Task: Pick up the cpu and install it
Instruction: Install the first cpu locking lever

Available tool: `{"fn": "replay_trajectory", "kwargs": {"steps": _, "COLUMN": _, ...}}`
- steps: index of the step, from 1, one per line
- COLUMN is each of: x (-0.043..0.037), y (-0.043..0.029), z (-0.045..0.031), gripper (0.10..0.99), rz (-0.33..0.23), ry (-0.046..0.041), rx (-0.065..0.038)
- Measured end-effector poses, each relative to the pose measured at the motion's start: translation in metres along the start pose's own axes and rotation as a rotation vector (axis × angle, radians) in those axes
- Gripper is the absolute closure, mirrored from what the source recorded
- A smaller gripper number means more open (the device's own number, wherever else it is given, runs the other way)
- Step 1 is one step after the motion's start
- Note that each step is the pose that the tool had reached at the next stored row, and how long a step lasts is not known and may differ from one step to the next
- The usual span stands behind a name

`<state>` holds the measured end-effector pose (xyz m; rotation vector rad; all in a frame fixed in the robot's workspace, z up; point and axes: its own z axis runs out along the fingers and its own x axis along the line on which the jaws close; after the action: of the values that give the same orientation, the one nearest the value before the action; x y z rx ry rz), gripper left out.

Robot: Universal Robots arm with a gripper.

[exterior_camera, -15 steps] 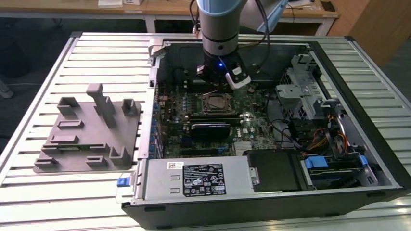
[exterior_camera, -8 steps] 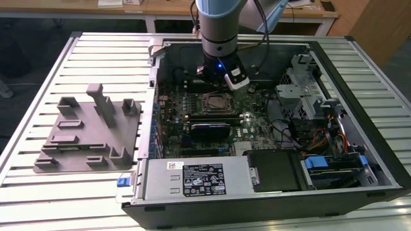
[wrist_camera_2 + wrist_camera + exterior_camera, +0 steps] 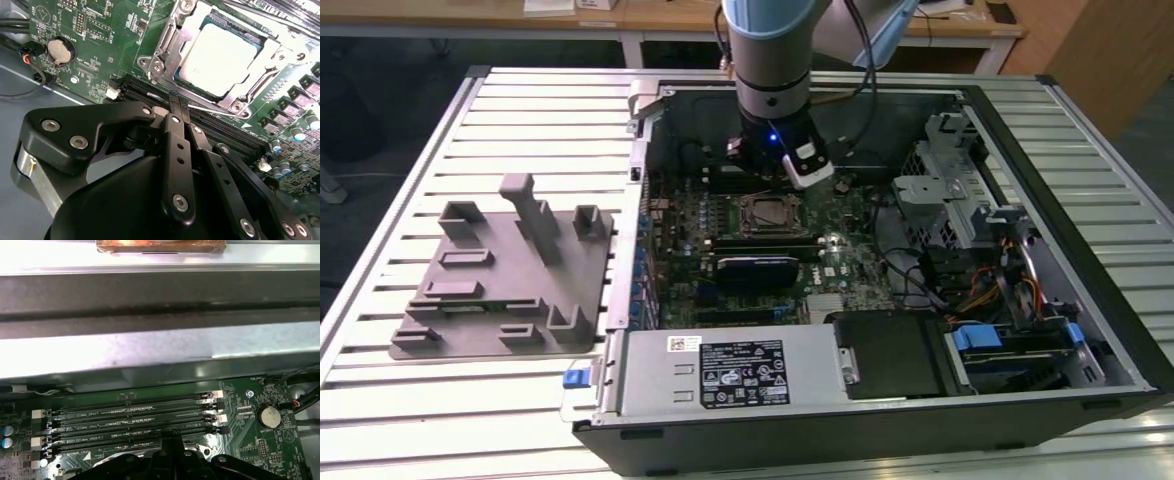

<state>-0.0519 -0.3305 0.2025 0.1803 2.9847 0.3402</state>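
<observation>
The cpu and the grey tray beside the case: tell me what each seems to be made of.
The cpu, seated in the socket, looks like metal on top: a pale, silvery, smooth lid with a soft sheen. The grey tray on the slatted table looks like matte plastic: uniform dull grey, upright blocks of one piece with its base, no glints. Neither can be confirmed by look alone.

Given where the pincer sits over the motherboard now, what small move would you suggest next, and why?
Probably a short lift straight up. The cpu already lies seated inside the socket frame, and the pincer is shut with nothing between its fingers, its tips beside the memory slots. Rising vertically should avoid the thin socket lever close by.
</observation>
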Motion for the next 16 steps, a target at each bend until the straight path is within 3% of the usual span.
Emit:
{"fn": "replay_trajectory", "kwargs": {"steps": 12, "x": 0.0026, "y": 0.0043, "z": 0.0059, "gripper": 0.980, "rz": 0.021, "ry": -0.0052, "rx": 0.002}}
{"fn": "replay_trajectory", "kwargs": {"steps": 16, "x": 0.0029, "y": 0.0039, "z": 0.0076, "gripper": 0.980, "rz": 0.065, "ry": -0.0157, "rx": 0.008}}
